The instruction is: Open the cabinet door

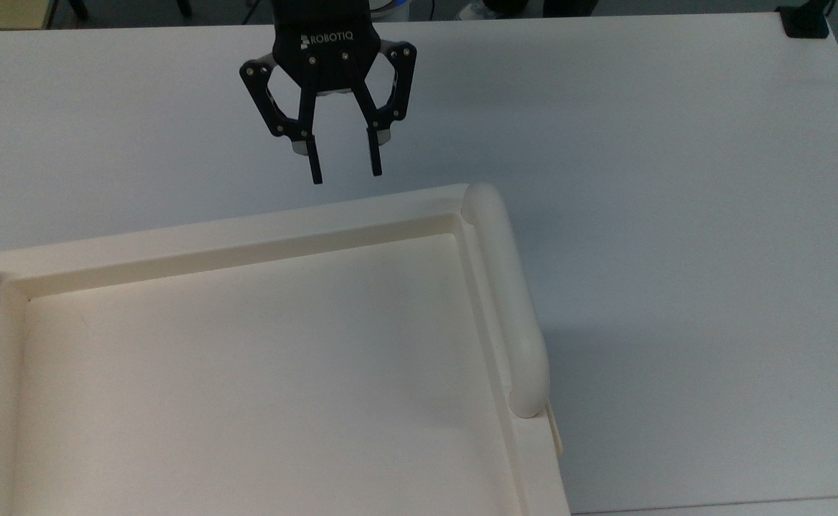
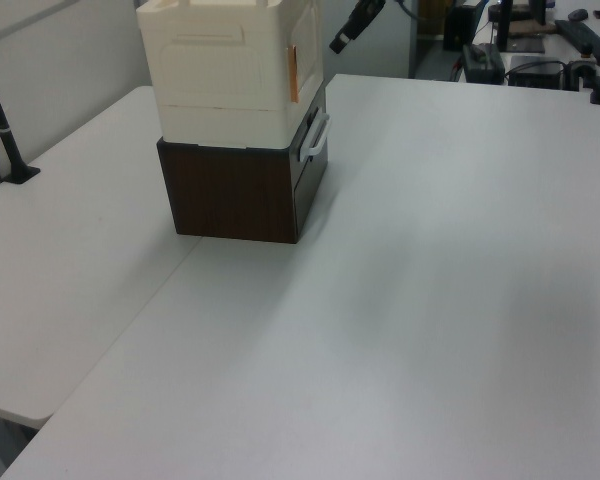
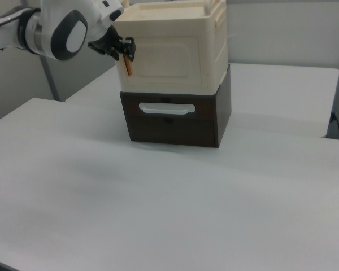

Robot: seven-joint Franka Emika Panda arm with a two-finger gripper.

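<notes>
Below and ahead of the black two-finger claw (image 1: pixel 343 172) stood the cream plastic cabinet (image 3: pixel 169 53), stacked on a dark brown wooden drawer box (image 3: pixel 175 116) upon the white table (image 1: pixel 677 215); the stacking raised the thin flat cream cabinet door (image 3: pixel 164 59) to the claw's height; the door appeared shut flush with the body. The claw hung with its fingers spread moderately wide and nothing between them, presumably readied for the small orange tab (image 3: pixel 127 66) at the door's edge, just beside the fingertips in the right view. The top view gave the cabinet's recessed cream top (image 1: pixel 246 358) and rounded cream tube rail (image 1: pixel 508 308); the door face lay hidden beneath; any hinge could not be made out.
</notes>
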